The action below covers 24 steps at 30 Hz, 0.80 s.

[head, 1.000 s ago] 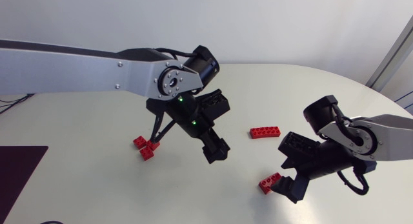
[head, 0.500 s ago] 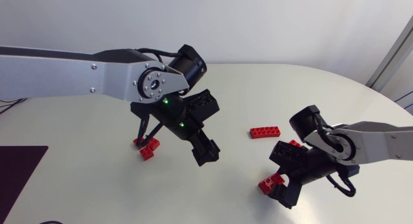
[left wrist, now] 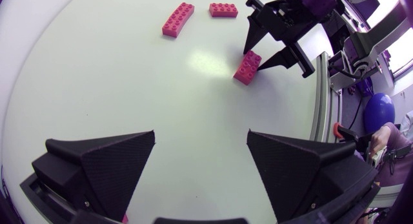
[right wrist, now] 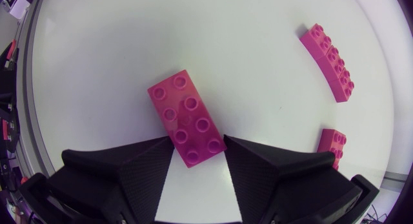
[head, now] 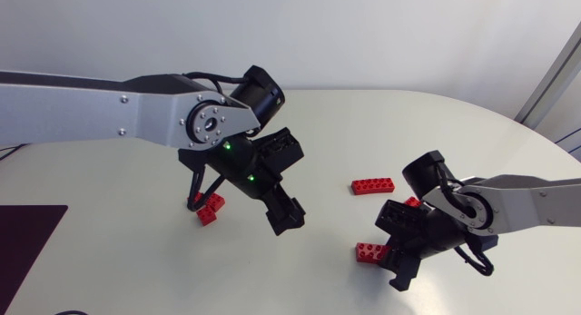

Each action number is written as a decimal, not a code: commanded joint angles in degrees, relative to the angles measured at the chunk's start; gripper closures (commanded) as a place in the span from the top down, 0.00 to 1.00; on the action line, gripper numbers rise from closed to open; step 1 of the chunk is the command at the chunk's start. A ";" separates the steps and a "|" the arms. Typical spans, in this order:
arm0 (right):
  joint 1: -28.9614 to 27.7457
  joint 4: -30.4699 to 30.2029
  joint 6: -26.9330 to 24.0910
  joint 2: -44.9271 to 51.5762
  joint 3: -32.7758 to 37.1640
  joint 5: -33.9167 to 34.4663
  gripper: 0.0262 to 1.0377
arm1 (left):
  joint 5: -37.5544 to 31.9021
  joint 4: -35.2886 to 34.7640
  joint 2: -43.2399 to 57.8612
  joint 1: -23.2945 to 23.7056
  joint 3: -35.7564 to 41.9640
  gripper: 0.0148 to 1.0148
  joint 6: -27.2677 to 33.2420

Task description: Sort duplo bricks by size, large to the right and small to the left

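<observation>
Red small bricks (head: 211, 209) sit at left under left arm (head: 109, 115); one is half hidden by its links, so count unclear. Long brick (head: 373, 185) lies right of middle, second brick (left wrist: 223, 10) near it, mostly behind right arm (head: 526, 197) from above. Eight-stud brick (right wrist: 187, 117) flat on table (head: 127, 260), near end between right gripper (right wrist: 197, 141) fingers: apart, side contact unclear. Left gripper (left wrist: 201, 139) spread wide, empty. Roughly half done, I'd say: large ones not yet far right.
</observation>
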 commanded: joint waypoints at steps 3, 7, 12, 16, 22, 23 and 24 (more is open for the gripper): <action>-0.38 -0.41 -1.86 -0.62 -1.56 0.25 0.40 | 0.07 0.31 -1.62 0.62 -1.98 0.98 -0.08; -0.21 -0.94 -1.78 -1.06 0.19 0.34 0.97 | 0.07 0.31 -2.06 0.88 -1.98 0.98 -0.08; 2.69 -2.61 -1.78 1.05 3.36 0.51 0.97 | 0.07 0.31 -2.77 0.97 -2.34 0.98 0.01; 4.01 -3.05 -1.95 3.68 4.59 0.43 0.94 | 0.07 0.31 -3.12 1.32 -2.77 0.98 0.01; 4.71 -3.75 -1.86 4.21 3.36 0.34 0.47 | 0.07 0.40 -3.47 1.67 -3.04 0.98 0.27; 4.63 -3.58 -1.78 4.04 3.01 0.34 0.36 | 0.07 0.40 -3.38 1.76 -3.04 0.98 0.27; 4.63 -3.49 -1.78 3.51 2.57 0.34 0.29 | 0.07 0.49 -3.38 1.76 -3.13 0.98 0.36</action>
